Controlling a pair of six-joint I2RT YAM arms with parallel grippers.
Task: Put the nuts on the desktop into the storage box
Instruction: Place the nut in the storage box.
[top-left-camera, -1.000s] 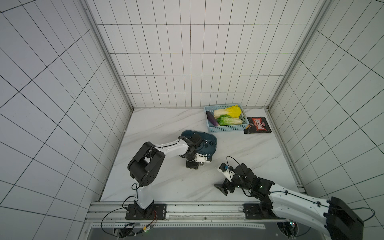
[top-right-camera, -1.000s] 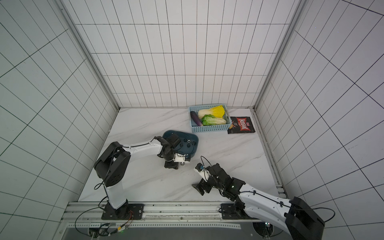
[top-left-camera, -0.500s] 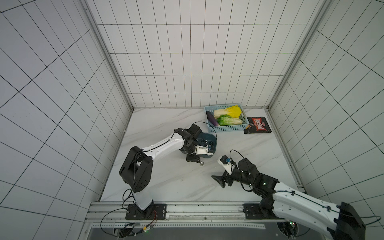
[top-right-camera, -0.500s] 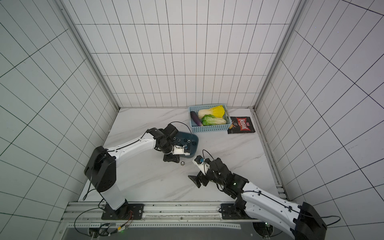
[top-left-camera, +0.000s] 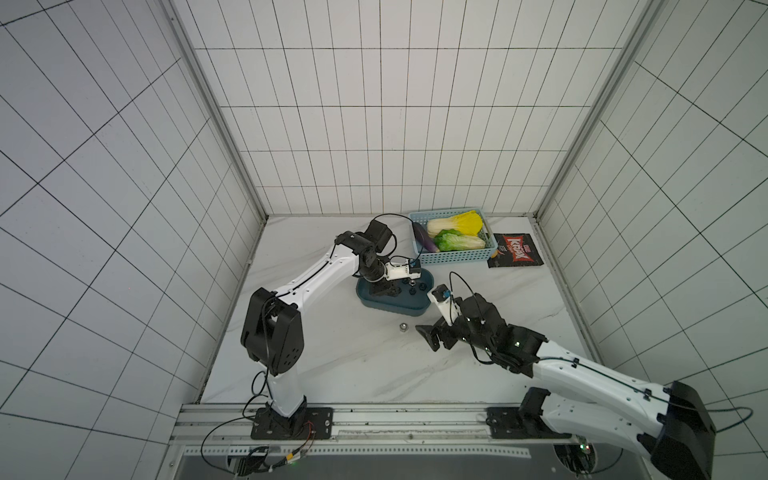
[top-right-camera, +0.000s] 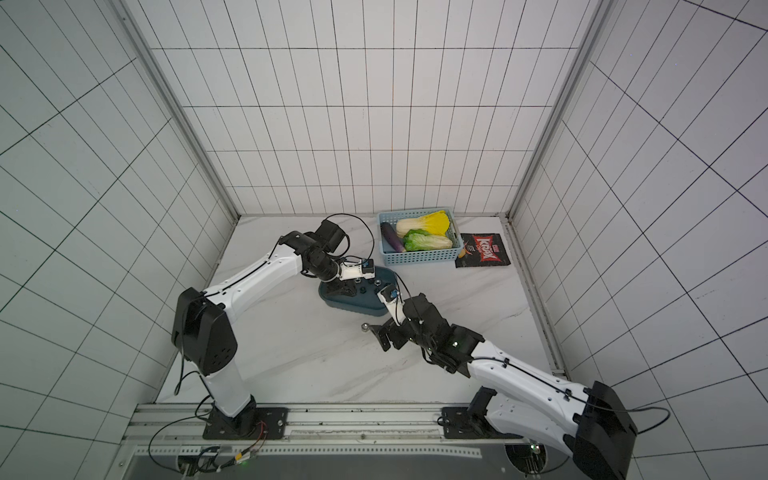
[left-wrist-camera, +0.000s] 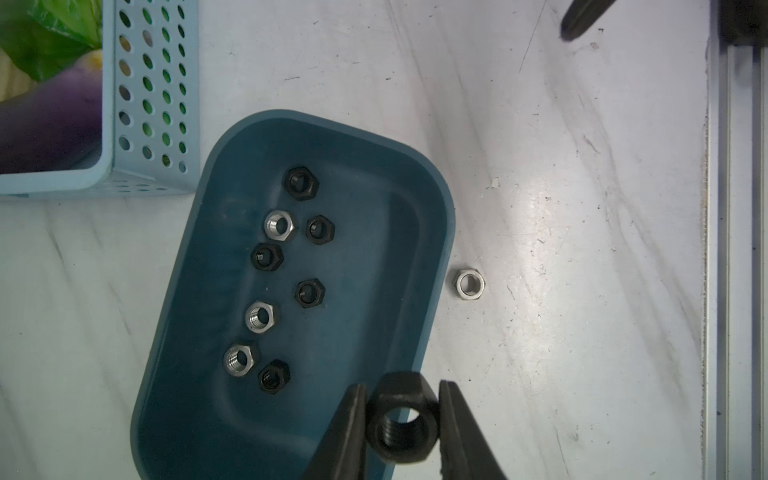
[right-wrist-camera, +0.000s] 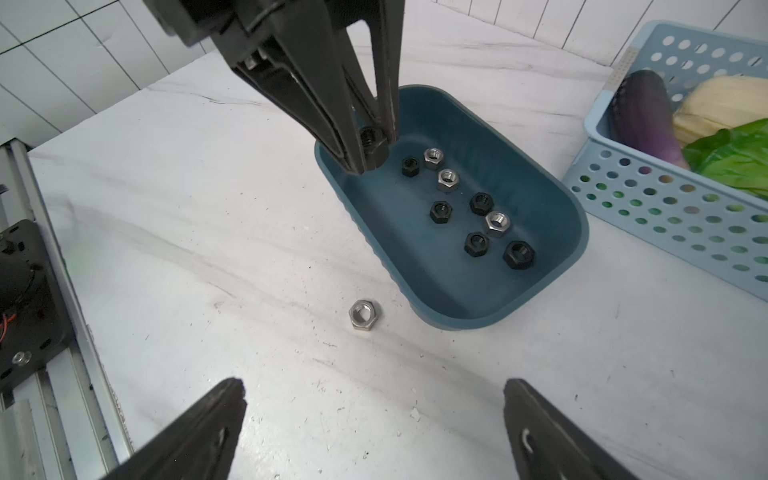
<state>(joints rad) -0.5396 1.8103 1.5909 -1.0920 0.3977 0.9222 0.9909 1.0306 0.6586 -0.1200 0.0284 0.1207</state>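
In both top views the left gripper (top-left-camera: 383, 291) hung over the left end of the storage box (top-left-camera: 392, 311), which sat in the middle of the desktop (top-left-camera: 353, 365). How its jaws stood was too small to read there. One silver nut (top-left-camera: 403, 327) lay on the desktop just near of the box, apart from its wall. The right gripper (top-left-camera: 428, 337), spread wide and holding nothing, hung well above the desktop just right of the silver nut (top-right-camera: 365, 327). A light blue basket (top-left-camera: 453, 258) of vegetables stood far and right of the box, with a snack packet (top-left-camera: 515, 257) to its right.

In the left wrist view the left gripper (left-wrist-camera: 402, 386) was clamped on a black nut (left-wrist-camera: 402, 430) over the rim of the storage box (left-wrist-camera: 444, 216). Eight nuts (left-wrist-camera: 310, 293) lay on the box floor, five black and three silver. The silver nut (left-wrist-camera: 468, 284) rested flat on the desktop (left-wrist-camera: 561, 208) just outside the box wall.

In the right wrist view the right gripper (right-wrist-camera: 374, 415) showed its fingers far apart with nothing between them. The silver nut (right-wrist-camera: 364, 314) lay between it and the storage box (right-wrist-camera: 579, 232). The left gripper (right-wrist-camera: 370, 163) pinched the black nut (right-wrist-camera: 371, 140) above the box's left end.
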